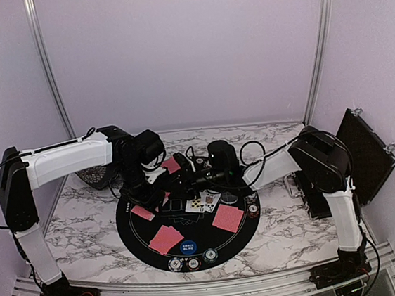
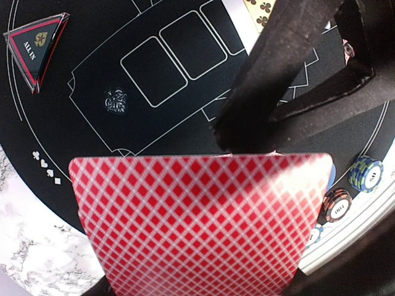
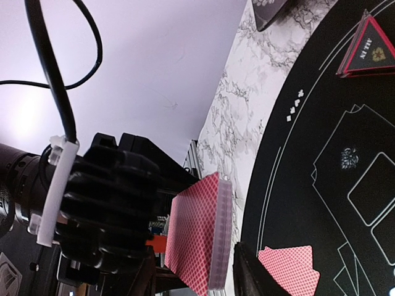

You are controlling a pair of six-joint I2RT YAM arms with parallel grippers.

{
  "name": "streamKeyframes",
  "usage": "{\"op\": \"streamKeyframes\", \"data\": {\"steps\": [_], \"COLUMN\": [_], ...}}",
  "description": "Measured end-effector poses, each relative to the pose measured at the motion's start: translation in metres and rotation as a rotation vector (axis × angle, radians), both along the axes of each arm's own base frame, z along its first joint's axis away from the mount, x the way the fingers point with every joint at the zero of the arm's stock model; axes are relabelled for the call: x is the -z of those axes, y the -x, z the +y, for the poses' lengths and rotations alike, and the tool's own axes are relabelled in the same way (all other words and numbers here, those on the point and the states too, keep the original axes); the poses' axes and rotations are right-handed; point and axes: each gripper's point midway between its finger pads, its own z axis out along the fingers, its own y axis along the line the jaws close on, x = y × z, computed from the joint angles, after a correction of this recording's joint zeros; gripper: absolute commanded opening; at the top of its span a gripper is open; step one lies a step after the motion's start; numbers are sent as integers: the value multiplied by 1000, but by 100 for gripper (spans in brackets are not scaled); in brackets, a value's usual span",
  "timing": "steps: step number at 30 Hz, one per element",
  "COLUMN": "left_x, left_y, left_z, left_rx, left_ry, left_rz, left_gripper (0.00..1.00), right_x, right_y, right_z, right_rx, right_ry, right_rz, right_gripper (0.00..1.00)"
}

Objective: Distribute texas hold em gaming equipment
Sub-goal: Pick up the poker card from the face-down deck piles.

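The left tool [image 2: 203, 271] is clamped on the deck of red-backed playing cards [image 2: 197, 216], which fills the lower half of the left wrist view and is held up off the black mat [image 2: 92, 154]. By its look the deck is light but loose: thin, glossy cards that bend and slide over one another. A single card is probably best taken by a free edge, pinched lightly and drawn off flat while the stack is gripped by its sides. The right tool [image 2: 250, 126] meets the deck's far edge near frame centre, its two dark fingers converging there; whether the tips are nipping a card I cannot tell. Further out, the triangular marker [image 2: 36, 46] lies on the mat at upper left, striped chips [image 2: 365, 174] stand at the right edge, and the marble worktop [image 2: 24, 259] shows at lower left
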Motion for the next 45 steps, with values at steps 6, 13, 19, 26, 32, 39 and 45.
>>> {"op": "streamKeyframes", "data": {"steps": [6, 13, 19, 26, 32, 39, 45], "left_x": [0, 0, 0, 0, 0, 0, 0], "left_y": [0, 0, 0, 0, 0, 0, 0], "left_z": [0, 0, 0, 0, 0, 0, 0], "left_rx": [0, 0, 0, 0, 0, 0, 0], "left_ry": [0, -1, -1, -1, -1, -1, -1], "left_rz": [0, 0, 1, 1, 1, 0, 0], "left_gripper": [57, 57, 57, 57, 57, 57, 57], "right_x": [-5, 2, 6, 8, 10, 10, 10], "right_y": [0, 2, 3, 1, -2, -6, -10], "right_z": [3, 5, 5, 4, 1, -2, -6], "right_rx": [-4, -11, -12, -8, -1, 10, 21], "right_ry": [-7, 5, 17, 24, 29, 32, 36], "right_rz": [-8, -5, -5, -6, -11, -16, -15], "right_gripper": [37, 30, 24, 21, 20, 19, 18]}}
